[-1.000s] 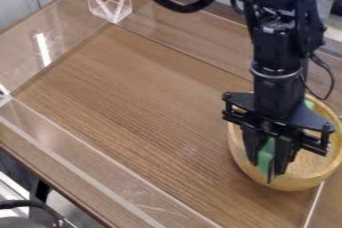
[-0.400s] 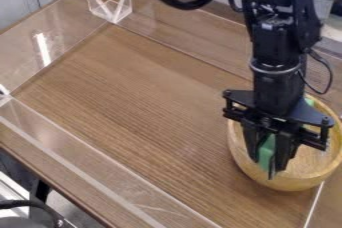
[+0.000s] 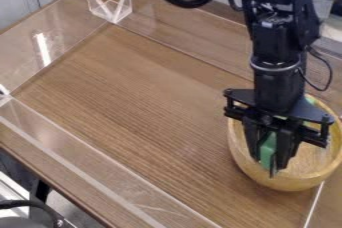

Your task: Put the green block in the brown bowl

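The green block (image 3: 269, 152) was held above the inside of the brown bowl (image 3: 282, 180), partly hidden by the dark parts of the gripper (image 3: 270, 158). It was gripped between the closed fingers, with its green surface seen between and below them. Whether the bottom of the bowl was touched by the block could not be told.

The bowl was set on the wooden table (image 3: 147, 107). Its round, light brown rim was seen to the left of the gripper, below it and to its right, while part of the bowl's inside was covered by the gripper. Above the bowl, the black robot arm (image 3: 277, 42) was held with its lower end pointed downward. A dark cable (image 3: 174, 0) was looped across the top of the view, to the upper left of the bowl.

Well apart from the bowl, toward the upper left, a small clear stand (image 3: 110, 4) was placed near the far edge of the table. At the lower left of the view, well apart from the bowl, another dark cable (image 3: 30, 204) was curved near the table's edge.
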